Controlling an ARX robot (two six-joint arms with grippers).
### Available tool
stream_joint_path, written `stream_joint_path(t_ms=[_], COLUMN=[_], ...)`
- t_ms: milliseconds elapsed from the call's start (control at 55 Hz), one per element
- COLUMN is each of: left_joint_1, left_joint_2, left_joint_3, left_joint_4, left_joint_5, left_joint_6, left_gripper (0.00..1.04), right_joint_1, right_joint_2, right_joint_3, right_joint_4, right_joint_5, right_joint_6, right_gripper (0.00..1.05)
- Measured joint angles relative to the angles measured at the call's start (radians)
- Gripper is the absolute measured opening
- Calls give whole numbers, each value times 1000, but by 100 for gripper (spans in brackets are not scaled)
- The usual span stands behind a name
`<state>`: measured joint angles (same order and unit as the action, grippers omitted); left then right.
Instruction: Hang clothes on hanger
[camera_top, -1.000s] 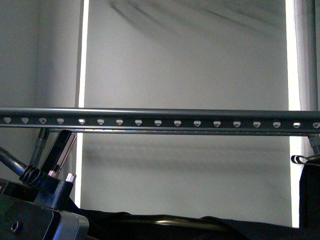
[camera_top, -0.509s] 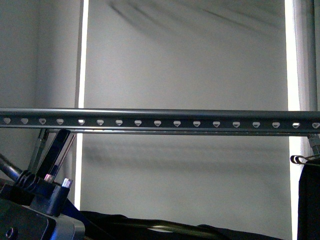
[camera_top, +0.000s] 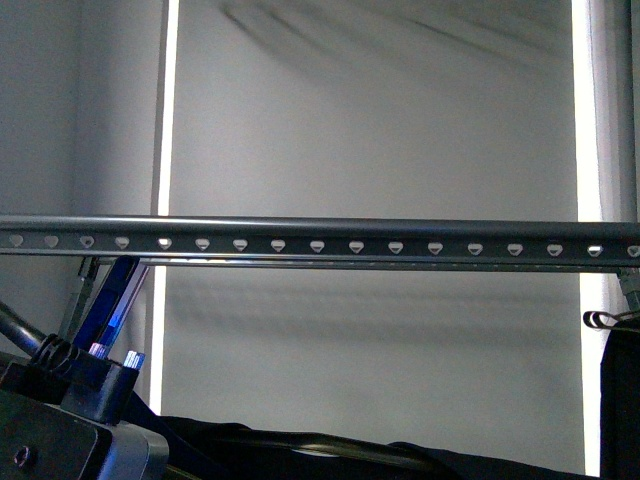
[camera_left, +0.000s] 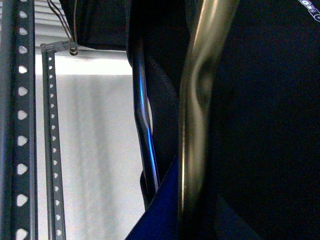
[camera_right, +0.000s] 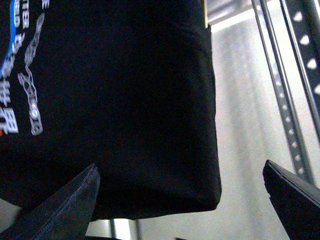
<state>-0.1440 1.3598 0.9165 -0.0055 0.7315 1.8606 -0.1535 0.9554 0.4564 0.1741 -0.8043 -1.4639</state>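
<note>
Left gripper (camera_top: 108, 305): raised at the lower left, below the rail (camera_top: 330, 235); whether it is pinched or spread cannot be told.
Clothes (camera_top: 480, 468): black, draped over a brass wire (camera_top: 330, 440), low along the bottom edge, under the rail and apart from it.
Second dark garment (camera_top: 620, 400): hung at the far right by a silvery hook (camera_top: 600, 320).
Right gripper (camera_right: 180, 167): fingers spread wide, lettered black cloth (camera_right: 125, 100) seen beyond them.
Backdrop: pale wall (camera_top: 370, 120), crossed by bright vertical strips.
</note>
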Motion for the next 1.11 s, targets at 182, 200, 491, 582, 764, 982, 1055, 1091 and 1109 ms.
stream_joint_path(t_ms=[182,200,491,582,764,982,1055,1091,1109], left_joint_1=[0,0,0,0,0,0,0,0,0], left_joint_2=[0,0,0,0,0,0,0,0,0], left_joint_3=[0,0,0,0,0,2,3,6,8], left_joint_4=[0,0,0,0,0,0,1,4,6], left_joint_5=[1,1,1,1,0,1,2,4,5], left_joint_6=[0,0,0,0,0,0,-7,-4,-3], left_gripper=[4,4,4,4,4,4,11,18,23], right_joint_1=[84,92,181,199,211,182,164,154,148], right_joint_2=[189,205,356,391,430,453,453,453,453], right_joint_3=[137,150,281,318,380,397,397,396,394], right_joint_4=[49,50,34,26,-31,-59,-59,-59,-58], right_joint_5=[94,106,207,226,250,224,191,173,166], right_joint_6=[-179,-178,-89,-47,17,100,125,132,139], right_gripper=[97,97,97,90,65,26,14,11,10])
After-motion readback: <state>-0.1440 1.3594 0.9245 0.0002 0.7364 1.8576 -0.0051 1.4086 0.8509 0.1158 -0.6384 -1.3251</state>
